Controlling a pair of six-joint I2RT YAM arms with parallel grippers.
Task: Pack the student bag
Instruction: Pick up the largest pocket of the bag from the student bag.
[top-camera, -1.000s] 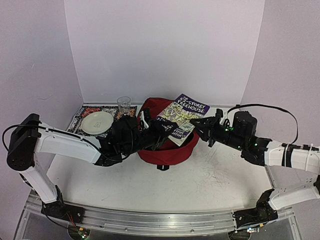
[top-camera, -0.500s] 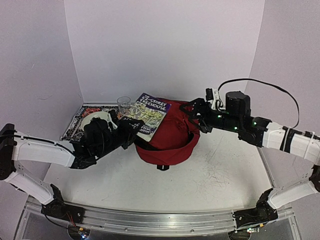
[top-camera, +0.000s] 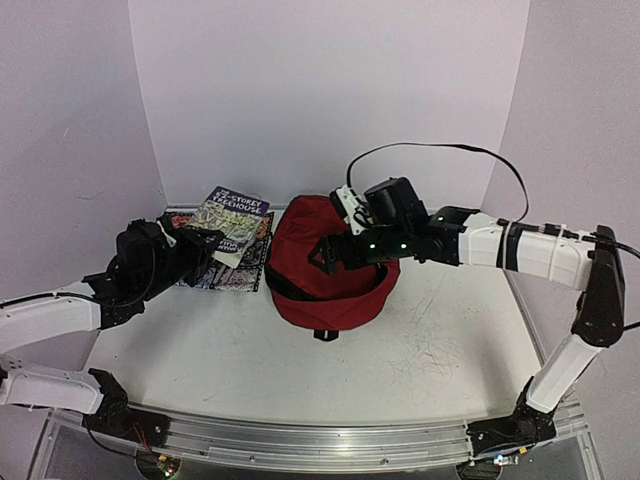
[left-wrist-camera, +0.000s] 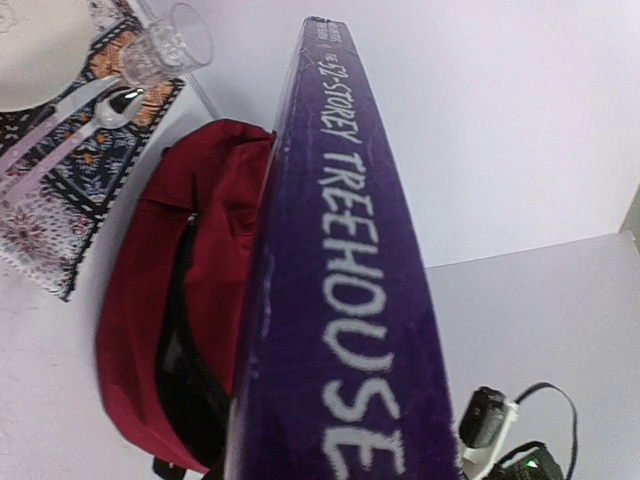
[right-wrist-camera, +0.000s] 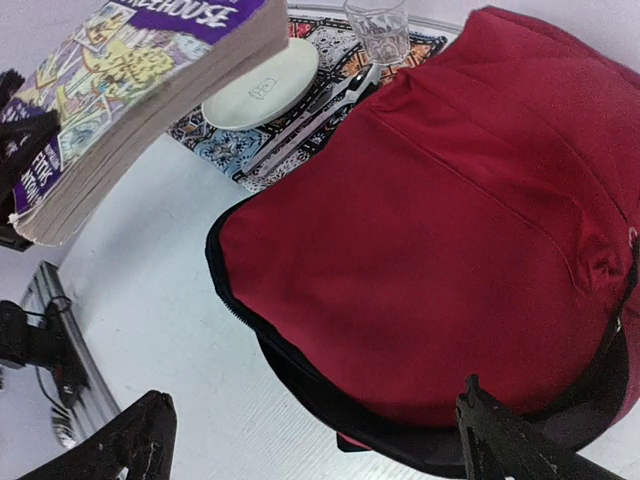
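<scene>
Backpack (top-camera: 330, 290) centre frame on worktop (top-camera: 430, 350): soft, limp, probably light, mouth likely to slump shut. Best hold: black zip edge (right-wrist-camera: 225, 285). Right jaws spread wide over it, empty. Left jaws clenched on book (top-camera: 232, 215), upper left: stiff, heavier.

From above, the book (top-camera: 232, 222) covers the plate (right-wrist-camera: 262, 85), the glass (right-wrist-camera: 378, 30) and much of the placemat (top-camera: 225, 275). At the left wrist its spine runs off the bottom edge, title cut short. Inside the student bag (top-camera: 335, 295) it is too dark to tell
</scene>
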